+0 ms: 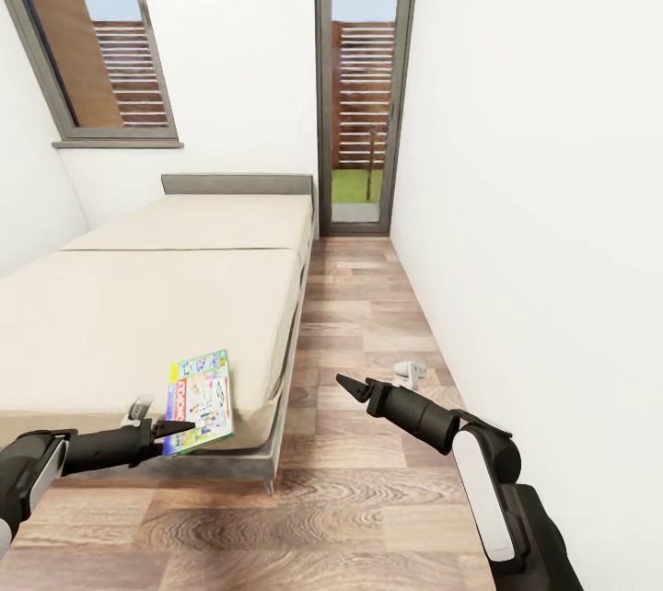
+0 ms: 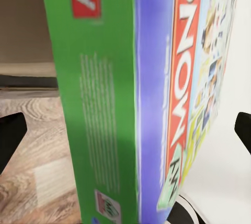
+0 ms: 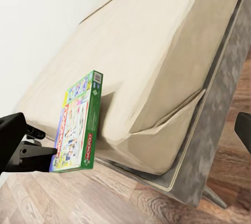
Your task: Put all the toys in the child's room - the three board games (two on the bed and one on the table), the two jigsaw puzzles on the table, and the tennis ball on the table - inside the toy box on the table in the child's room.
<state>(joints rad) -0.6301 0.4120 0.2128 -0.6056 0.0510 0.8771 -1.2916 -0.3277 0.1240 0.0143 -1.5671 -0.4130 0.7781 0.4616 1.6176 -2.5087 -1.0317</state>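
Head view: green-edged white-blue board game (image 1: 198, 400).

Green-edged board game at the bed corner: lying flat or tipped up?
Tipped up. The white-blue, green-edged board game stands steeply off the beige bed, green side edge facing the right wrist camera, lower end at the left gripper.

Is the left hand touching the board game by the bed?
Touching. In the right wrist view the left hand clamps the board game's lower end, lifted off the bed.
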